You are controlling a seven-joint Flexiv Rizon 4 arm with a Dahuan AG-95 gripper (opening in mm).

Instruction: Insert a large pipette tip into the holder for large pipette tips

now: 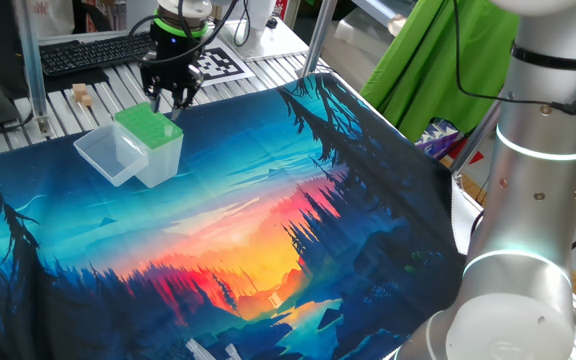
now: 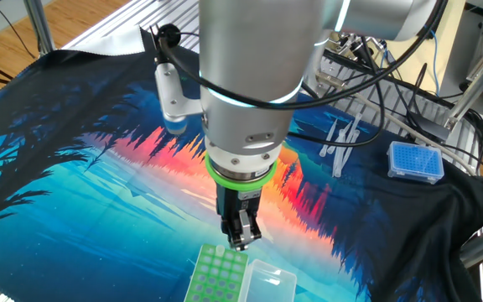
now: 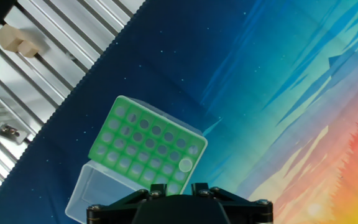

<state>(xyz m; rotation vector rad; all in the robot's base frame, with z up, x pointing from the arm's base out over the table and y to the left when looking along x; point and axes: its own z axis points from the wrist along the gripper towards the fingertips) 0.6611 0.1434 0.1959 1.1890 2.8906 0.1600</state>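
— Gripper (image 1: 173,100), black, 2-finger, on the silver arm: where?

— Upper left of one fixed view, pointing down. Hangs just above the small box with bright green perforated top and translucent whitish sides (image 1: 149,137). In the other fixed view it sits at lower centre (image 2: 241,241), over the box's upper right corner (image 2: 216,277).

— Jaws?

— Fingers (image 2: 240,226) look narrow and dark against the cloth. They are partly parted and not pinching anything.

— Thin whitish plastic pipette tip?

— Hand view: 1 hole near the right corner of the green top (image 3: 145,152) is filled by a whitish round disc (image 3: 185,165), likely the tip's wide end. Shaft hidden. All other holes pale grey.

— Neighbours?

— Clear colourless plastic lid hanging open at the box's side, lower left of it. The box rests on the sunset-forest printed cloth (image 1: 268,220). Loose whitish tips (image 2: 340,143) and a blue tip box (image 2: 415,161) lie close together, upper right of the other fixed view. Pale wooden blocks (image 3: 17,40) on the slatted table, upper left of hand view.
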